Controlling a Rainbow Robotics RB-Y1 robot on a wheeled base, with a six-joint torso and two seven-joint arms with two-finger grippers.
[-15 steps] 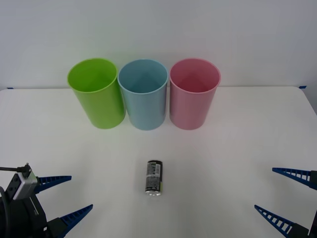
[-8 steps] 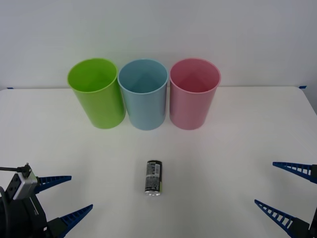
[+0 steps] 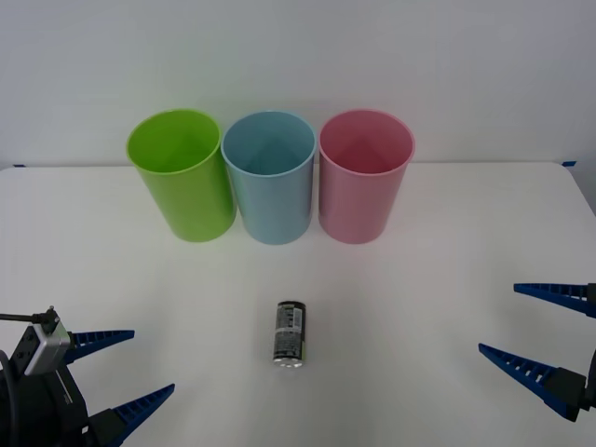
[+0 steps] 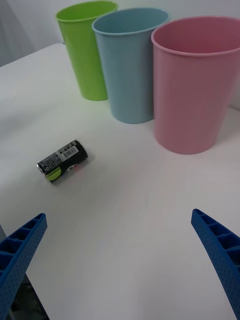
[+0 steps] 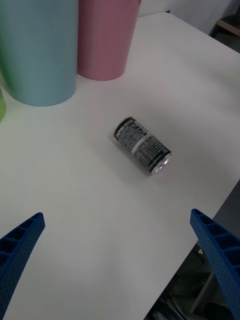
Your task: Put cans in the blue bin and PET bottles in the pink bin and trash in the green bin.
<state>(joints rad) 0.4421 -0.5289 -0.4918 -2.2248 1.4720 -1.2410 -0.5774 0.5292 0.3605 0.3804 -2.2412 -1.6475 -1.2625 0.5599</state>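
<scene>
Can lies on its side on tabletop. Nearer than can we see left end effector and right end effector, both spread, empty. Beyond can: green bin, blue bin, pink bin.

Two robot grippers, each with a pair of bright blue plastic fingers. The left gripper has long tapering fingers with a ribbed, saw-toothed edge and pointed tips. Behind those fingers sits a black mount with a small silver-grey box and a thin black cable leading away from it. The right gripper has matching ribbed blue fingers, their faces finely dimpled, joined to a black base.
</scene>
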